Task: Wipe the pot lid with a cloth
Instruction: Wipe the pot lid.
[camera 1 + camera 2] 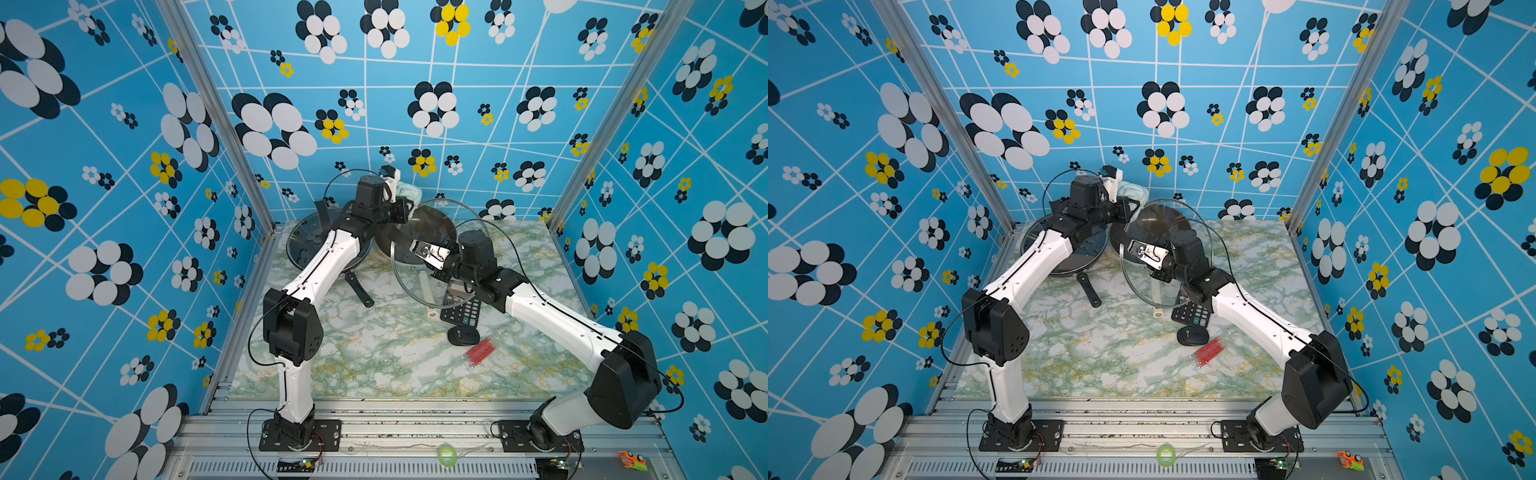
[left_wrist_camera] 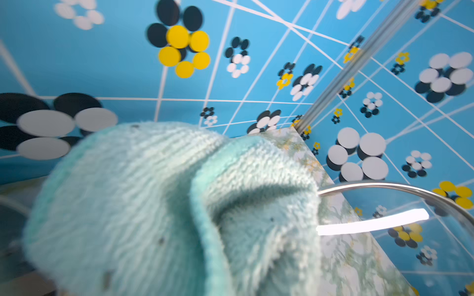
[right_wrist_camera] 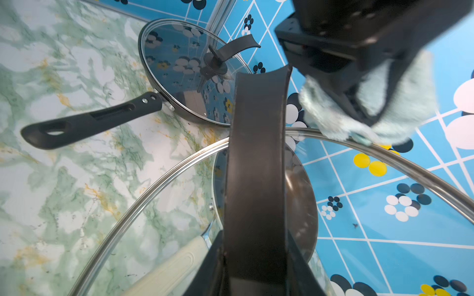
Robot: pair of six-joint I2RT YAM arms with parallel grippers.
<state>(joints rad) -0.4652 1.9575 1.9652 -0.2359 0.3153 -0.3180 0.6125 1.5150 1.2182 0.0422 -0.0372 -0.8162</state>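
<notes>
**Item 1: pot lid** (image 3: 179, 205)
- Description: clear glass dome with a steel rim and a black strap handle (image 3: 256, 166).
- Location: centre of the frame in both top views, lifted clear of the marble table (image 1: 374, 353) and tilted up on edge.
- Held by: right gripper (image 3: 256, 266), jaws closed on the strap handle.
- Handling: likely rigid, fairly heavy, slick and breakable. The handle is the only sound hold, as bare glass would slide between pads.

**Item 2: cloth** (image 2: 166, 205)
- Description: pale mint terry, probably soft, light and limp.
- Location: upper centre in both top views (image 1: 409, 192), just above the lid.
- Held by: left gripper (image 3: 359, 107), jaws pinched tight on a fold, with the wad bulging past the tips.
- Contact: its lower edge seems to rest on the lid's upper rim, though blur leaves this unsure.
- Handling: squashes readily, so gentle pressure suffices.

**Nearby:** lidded black-handled pan (image 3: 89, 123), upper left of the right wrist view.
</notes>
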